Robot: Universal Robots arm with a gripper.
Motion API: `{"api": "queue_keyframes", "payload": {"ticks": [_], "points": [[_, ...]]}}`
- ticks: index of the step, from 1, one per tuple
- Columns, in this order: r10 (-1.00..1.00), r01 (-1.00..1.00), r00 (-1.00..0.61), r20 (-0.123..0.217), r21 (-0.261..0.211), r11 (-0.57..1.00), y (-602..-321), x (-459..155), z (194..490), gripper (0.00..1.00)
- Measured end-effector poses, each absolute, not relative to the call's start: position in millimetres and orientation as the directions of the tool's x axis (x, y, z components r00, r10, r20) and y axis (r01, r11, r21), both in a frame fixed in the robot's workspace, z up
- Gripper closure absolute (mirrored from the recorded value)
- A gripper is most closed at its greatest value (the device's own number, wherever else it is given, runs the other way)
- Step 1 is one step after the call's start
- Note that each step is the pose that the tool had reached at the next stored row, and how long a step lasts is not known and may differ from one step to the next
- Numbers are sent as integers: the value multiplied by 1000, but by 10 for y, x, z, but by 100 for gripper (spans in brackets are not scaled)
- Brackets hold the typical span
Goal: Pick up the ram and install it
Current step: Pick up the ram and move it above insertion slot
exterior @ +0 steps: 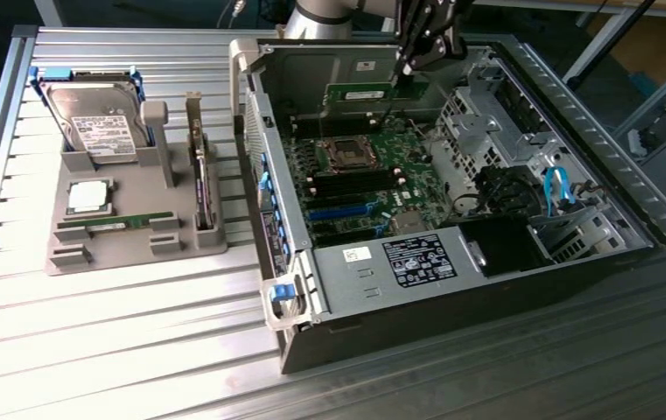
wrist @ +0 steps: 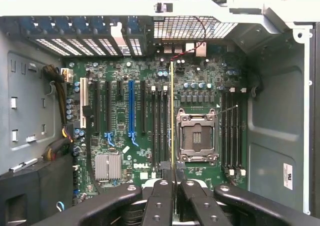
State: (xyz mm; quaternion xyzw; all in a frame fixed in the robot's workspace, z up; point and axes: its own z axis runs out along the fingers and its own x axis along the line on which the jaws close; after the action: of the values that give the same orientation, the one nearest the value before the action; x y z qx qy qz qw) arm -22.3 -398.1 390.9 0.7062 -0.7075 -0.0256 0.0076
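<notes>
Above the open computer case (exterior: 461, 262) we see our fingers (wrist: 161, 193) clamped on the ram (exterior: 362, 92), which they hold on edge over the motherboard (wrist: 120, 121), alongside the processor socket (wrist: 197, 136). A second ram stick (exterior: 111, 225) lies in the grey holder (exterior: 134, 249) on the table (exterior: 99, 350).

Exterior high oblique, wrist overhead, motherboard (exterior: 397, 188) shared
</notes>
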Motion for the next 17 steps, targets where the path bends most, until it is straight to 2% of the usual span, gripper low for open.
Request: {"api": "queue_keyframes", "payload": {"ticks": [17], "points": [[-1000, -999, -2, -25, 47, 1, -3980, -223, 3714, 88]]}}
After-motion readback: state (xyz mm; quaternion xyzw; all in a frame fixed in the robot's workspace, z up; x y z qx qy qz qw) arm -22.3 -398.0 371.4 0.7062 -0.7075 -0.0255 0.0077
